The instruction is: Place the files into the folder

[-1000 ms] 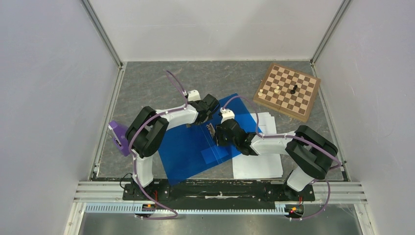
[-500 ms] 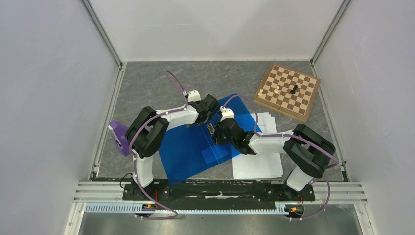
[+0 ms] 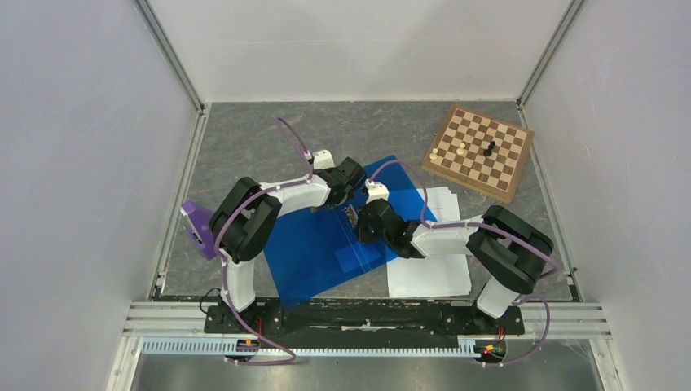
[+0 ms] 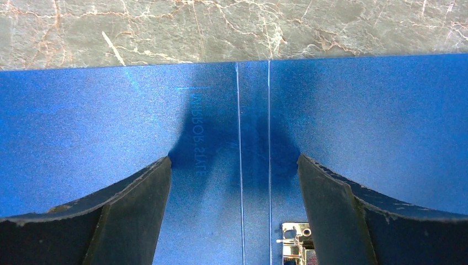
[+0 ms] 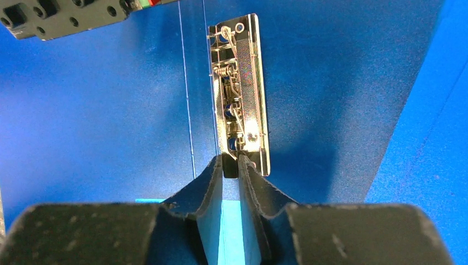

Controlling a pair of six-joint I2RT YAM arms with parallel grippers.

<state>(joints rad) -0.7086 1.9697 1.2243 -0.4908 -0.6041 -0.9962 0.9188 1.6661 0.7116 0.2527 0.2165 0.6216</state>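
Two end effectors are working over the open folder. The right end effector [image 5: 231, 163] is standing with its jaws almost together, only a thin slit between them, right at the near end of the metal clip [image 5: 240, 94] beside the spine. I am reading that as a try for the clip's lever, so sheets can slide under it, though I cannot tell whether the pads are actually pinching it.

Just past the clip's far end, the left end effector [image 4: 233, 160] is spreading its jaws wide and gripping nothing. It is straddling the spine creases close to the folder's far edge, probably to pin the cover flat.

Around both, the folder [image 3: 314, 252] is lying on the grey surface [image 4: 165, 27], thin, glossy and deep blue. Behind the right end effector, beneath its own arm, the files [image 3: 428, 277] are lying loose as white sheets. They are meeting the folder's edge, and none is inside yet.
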